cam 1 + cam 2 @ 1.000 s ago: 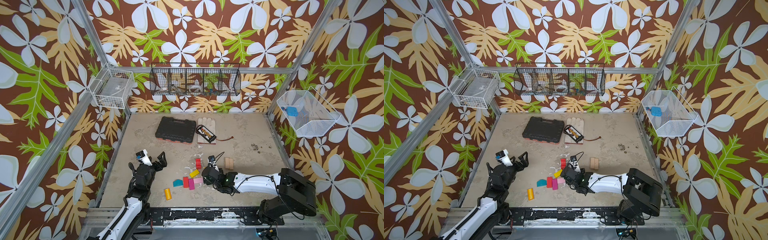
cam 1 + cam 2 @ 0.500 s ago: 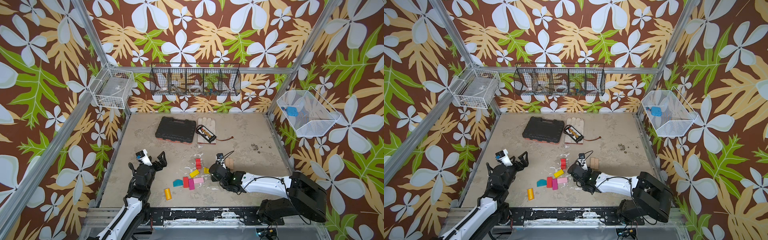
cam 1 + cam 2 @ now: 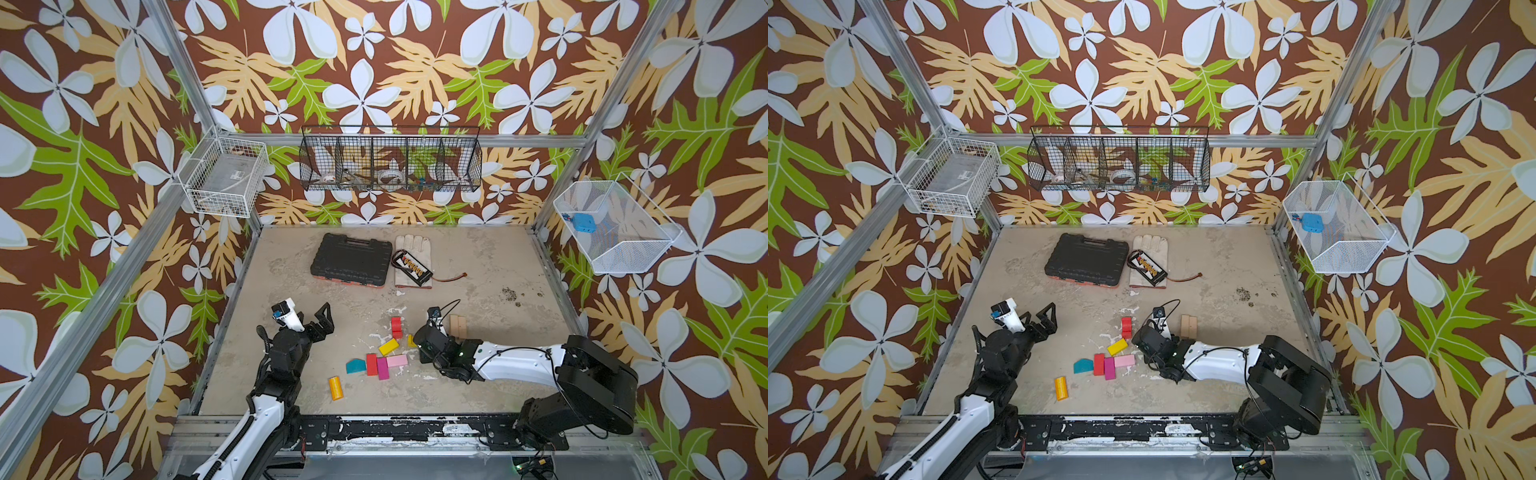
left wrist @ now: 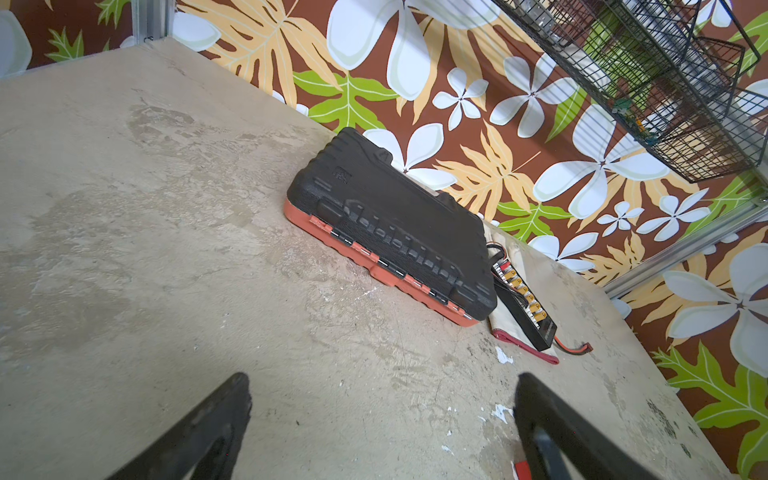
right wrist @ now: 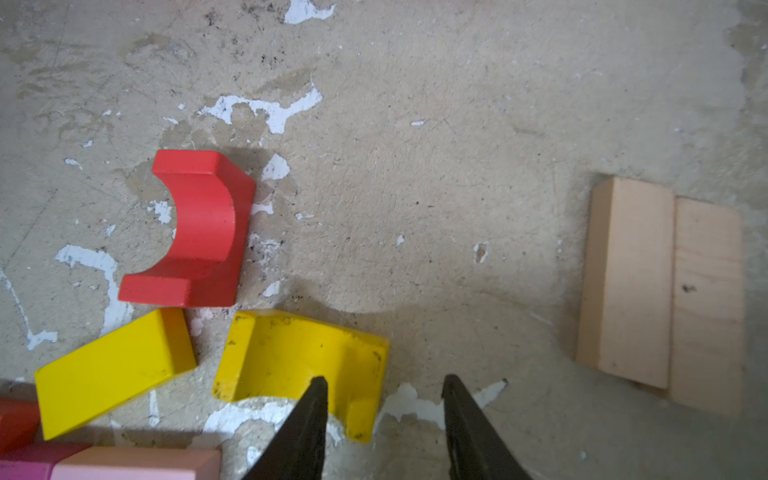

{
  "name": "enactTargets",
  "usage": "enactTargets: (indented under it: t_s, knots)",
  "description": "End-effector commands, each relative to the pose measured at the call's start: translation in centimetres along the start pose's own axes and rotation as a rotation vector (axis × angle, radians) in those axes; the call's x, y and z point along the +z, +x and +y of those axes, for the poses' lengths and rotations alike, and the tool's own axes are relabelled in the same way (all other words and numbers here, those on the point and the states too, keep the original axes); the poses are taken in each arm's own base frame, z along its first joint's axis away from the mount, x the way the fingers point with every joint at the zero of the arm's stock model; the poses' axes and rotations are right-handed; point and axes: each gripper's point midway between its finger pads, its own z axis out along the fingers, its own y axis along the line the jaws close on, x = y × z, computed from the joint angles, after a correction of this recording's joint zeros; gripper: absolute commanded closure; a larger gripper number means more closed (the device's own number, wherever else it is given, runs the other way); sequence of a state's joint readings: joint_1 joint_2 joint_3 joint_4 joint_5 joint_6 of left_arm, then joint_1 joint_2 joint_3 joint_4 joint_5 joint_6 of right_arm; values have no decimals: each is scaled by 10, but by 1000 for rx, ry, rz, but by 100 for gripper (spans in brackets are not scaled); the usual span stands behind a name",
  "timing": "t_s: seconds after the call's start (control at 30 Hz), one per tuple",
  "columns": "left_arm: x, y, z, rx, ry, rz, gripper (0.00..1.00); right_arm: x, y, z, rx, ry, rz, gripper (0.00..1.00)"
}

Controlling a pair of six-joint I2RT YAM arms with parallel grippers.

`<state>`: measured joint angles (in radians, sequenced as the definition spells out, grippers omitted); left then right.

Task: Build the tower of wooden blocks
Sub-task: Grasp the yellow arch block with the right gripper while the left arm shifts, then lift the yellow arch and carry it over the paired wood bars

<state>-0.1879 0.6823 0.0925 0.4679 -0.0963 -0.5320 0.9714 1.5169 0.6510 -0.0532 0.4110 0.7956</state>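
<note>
The right tool sits low over the table, near the middle of its front edge. Its fingers are partly spread astride one leg of the yellow arch. One finger overlaps the arch and the other stands clear of it.

Just beside that arch lie the yellow rectangle and the red arch. Toward the right edge lie two tan blocks, touching side by side.

In both top views the pink block, magenta block, red rectangle and teal wedge huddle closer to the front edge. The orange cylinder lies a little apart from them. All the wood blocks lie loose in one layer.

The left tool, spread wide and holding nothing, hangs above the table's front left part. A black case lies near the back edge.
</note>
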Motion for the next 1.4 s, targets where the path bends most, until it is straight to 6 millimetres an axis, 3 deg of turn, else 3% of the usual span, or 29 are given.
enactTargets:
  t_s: [0.0, 0.17, 0.43, 0.63, 0.73, 0.83, 1.0, 1.17, 1.37]
  knots:
    - [0, -7, -6, 1, 22, -22, 0, 3, 0, 4, -12, -4, 6, 58]
    - [0, -6, -12, 15, 57, -17, 0, 9, 4, 5, -20, 8, 21, 63]
    - [-14, 1, -54, 92, 323, -12, 0, 7, -1, 2, -23, 29, 7, 61]
    - [-4, 0, -39, 50, 215, 12, 0, 7, -6, -4, -16, 35, 0, 60]
    - [22, 10, -30, 38, 138, 122, 0, 6, -10, -4, -21, 30, -5, 60]
    - [41, 23, -32, -14, 229, 245, 0, 6, -11, 0, -24, 5, -6, 60]
    - [41, 19, -35, -98, 374, 253, 0, 9, -12, 2, -36, 9, 0, 60]
    - [49, 21, -28, -93, 343, 268, 0, 11, -11, 2, -39, 12, 5, 62]
    - [29, 24, -38, -77, 418, 242, 0, 11, -10, 2, -37, 8, 8, 71]
